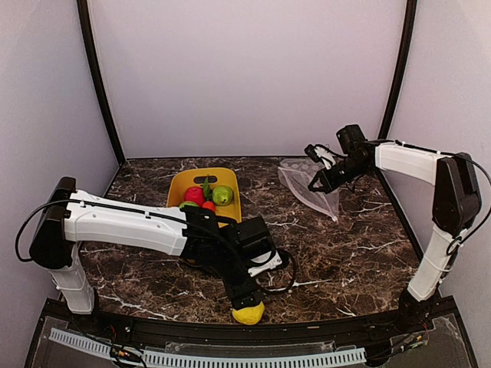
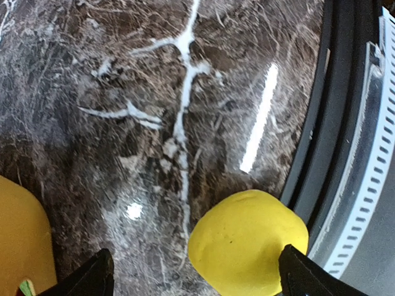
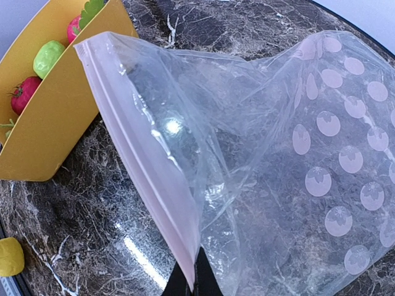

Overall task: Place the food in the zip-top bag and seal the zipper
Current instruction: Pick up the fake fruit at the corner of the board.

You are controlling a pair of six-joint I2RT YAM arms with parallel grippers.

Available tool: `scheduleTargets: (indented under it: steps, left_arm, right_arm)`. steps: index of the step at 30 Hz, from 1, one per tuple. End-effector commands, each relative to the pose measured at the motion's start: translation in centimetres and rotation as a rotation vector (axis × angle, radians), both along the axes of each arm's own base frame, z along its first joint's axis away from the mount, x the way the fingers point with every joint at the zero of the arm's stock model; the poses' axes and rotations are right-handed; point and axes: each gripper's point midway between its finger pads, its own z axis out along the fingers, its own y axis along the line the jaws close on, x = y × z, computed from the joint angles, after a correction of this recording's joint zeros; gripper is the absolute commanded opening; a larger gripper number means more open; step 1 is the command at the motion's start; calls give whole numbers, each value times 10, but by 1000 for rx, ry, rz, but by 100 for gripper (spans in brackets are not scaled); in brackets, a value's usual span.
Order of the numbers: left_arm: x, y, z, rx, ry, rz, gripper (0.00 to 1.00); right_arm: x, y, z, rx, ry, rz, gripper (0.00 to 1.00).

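The left fingers [image 1: 245, 301] hang spread wide at the near edge of the dark, white-veined marble counter [image 1: 345, 253], released and grasping nothing. Between their tips sits a small yellow plastic lemon [image 2: 247, 243], lying on the counter just beside the black rail at the front edge. It is closer to one fingertip than to the other. Behind the left arm stands a yellow plastic tub [image 1: 230, 180] holding a red toy tomato [image 1: 194, 195], a green toy pear [image 1: 222, 195] and some leafy green pieces. At the far right of the counter, the right fingers [image 3: 191, 280] are clenched on the clear floppy zip-top bag printed with pale round dots [image 3: 278, 154]. They pinch the pale pink zipper strip [image 3: 136, 148] along its mouth and hold that edge lifted, while the rest of the bag slumps onto the counter. The mouth faces toward the tub, and no food shows inside the bag.
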Motion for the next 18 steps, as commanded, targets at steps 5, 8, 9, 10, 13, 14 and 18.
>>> scheduleTargets:
  steps: [5, 8, 9, 10, 13, 14, 18]
  left_arm:
    - [-35, 17, -13, 13, 134, -43, 92]
    - [-38, 18, -17, 17, 142, -45, 92]
    - [-40, 19, -18, 20, 152, -48, 92]
    - [-43, 21, -20, 25, 165, -52, 91]
    - [-49, 25, -24, 42, 187, -69, 90]
    - [-50, 27, -26, 54, 193, -71, 88]
    - [-51, 35, -33, 100, 198, -71, 86]
  right_arm:
    - [-2, 4, 2, 24, -10, 18, 0]
    - [-3, 3, 4, 23, -16, 18, 0]
    - [-4, 2, 4, 23, -18, 17, 0]
    - [-4, 2, 4, 23, -19, 17, 0]
    - [-4, 3, 4, 27, -17, 19, 0]
    - [-4, 3, 3, 29, -14, 20, 0]
    - [-3, 5, 5, 33, -16, 23, 0]
